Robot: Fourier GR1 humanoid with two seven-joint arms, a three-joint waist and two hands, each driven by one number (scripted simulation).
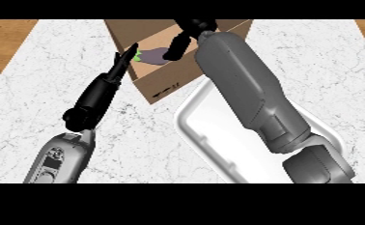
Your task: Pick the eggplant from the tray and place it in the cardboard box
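Observation:
The purple eggplant [152, 56] with its green stem lies inside the open cardboard box [167, 81] at the top middle. My right hand [191, 27] hangs over the box, and its fingers [175, 46] point straight down to the eggplant's right end without curling round it. My right forearm crosses the white tray [191, 122] at the lower right, which shows nothing in the parts I can see. My left hand [100, 93] stands open on the left, with straight fingertips [128, 55] at the box's left wall, close to the eggplant's stem.
The marble counter [64, 60] extends left and right of the box. A wooden strip [13, 33] runs along the far left edge. My right forearm [246, 89] hides much of the tray and the box's right side.

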